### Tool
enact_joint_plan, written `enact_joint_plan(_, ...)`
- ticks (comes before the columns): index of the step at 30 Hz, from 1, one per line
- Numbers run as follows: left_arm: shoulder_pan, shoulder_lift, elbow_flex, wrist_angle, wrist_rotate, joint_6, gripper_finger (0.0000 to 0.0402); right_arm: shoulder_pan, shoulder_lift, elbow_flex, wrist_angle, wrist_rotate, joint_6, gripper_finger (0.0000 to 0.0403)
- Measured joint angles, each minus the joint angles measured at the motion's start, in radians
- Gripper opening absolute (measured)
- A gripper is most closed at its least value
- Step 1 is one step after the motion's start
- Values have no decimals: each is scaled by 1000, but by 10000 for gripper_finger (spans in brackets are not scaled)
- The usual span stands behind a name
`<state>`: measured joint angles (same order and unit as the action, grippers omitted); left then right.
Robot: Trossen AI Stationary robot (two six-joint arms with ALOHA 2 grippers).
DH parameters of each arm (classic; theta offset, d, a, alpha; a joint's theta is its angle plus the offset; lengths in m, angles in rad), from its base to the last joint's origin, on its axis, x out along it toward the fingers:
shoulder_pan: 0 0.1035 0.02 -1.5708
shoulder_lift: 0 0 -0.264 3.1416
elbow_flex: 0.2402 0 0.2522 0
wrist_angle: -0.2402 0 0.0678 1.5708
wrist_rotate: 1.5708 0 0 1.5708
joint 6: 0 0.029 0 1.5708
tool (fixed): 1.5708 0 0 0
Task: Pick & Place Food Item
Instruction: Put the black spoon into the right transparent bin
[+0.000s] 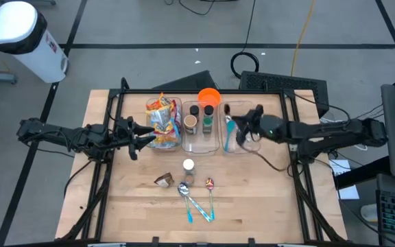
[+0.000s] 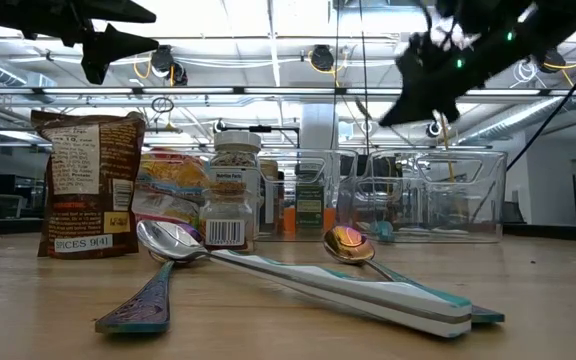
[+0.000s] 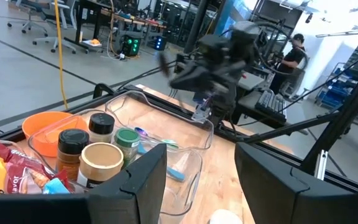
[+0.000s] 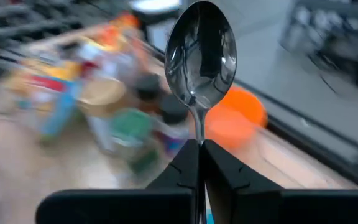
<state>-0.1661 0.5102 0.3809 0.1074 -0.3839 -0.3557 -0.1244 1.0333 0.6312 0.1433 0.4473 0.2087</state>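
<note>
My right gripper (image 1: 241,130) hovers over the right clear bin (image 1: 233,145) and is shut on a shiny metal spoon (image 4: 201,50). The spoon's bowl sticks out past the fingertips. My left gripper (image 1: 141,137) is open and empty beside the left clear bin (image 1: 164,143), which holds snack packets (image 1: 162,116). The middle bin holds spice jars (image 1: 199,118). A spice jar (image 1: 188,168) stands on the table. A brown packet (image 1: 163,180) and three spoons (image 1: 196,199) lie near it. My right gripper pinches the spoon's thin neck (image 4: 199,129), just behind the bowl, between its two fingers. The fingers lie along the spoon, and the bowl stands out beyond their tips. The spoon is lifted clear, above the right bin; the fingers hide its handle.
An orange bowl (image 1: 209,96) sits behind the middle bin. A teal-handled utensil (image 3: 166,146) lies in the right bin. Black frame rails (image 1: 108,171) run along the table's sides. Bare wood lies at the table's near left and near right.
</note>
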Motion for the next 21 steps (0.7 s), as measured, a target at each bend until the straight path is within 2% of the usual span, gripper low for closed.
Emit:
enact_joint_plan(3,0,0,0,0,0,0,198,-85,17,-28,-31,-3,65,1)
enact_joint_plan(9,0,0,0,0,0,1,198,-182,29,-148,80,-82,191,2)
enact_joint_plan(18,0,0,0,0,0,1,198,-210,29,-257,78,-93,305,6)
enact_joint_plan(21,0,0,0,0,0,1,198,-210,29,-272,90,-138,327,6)
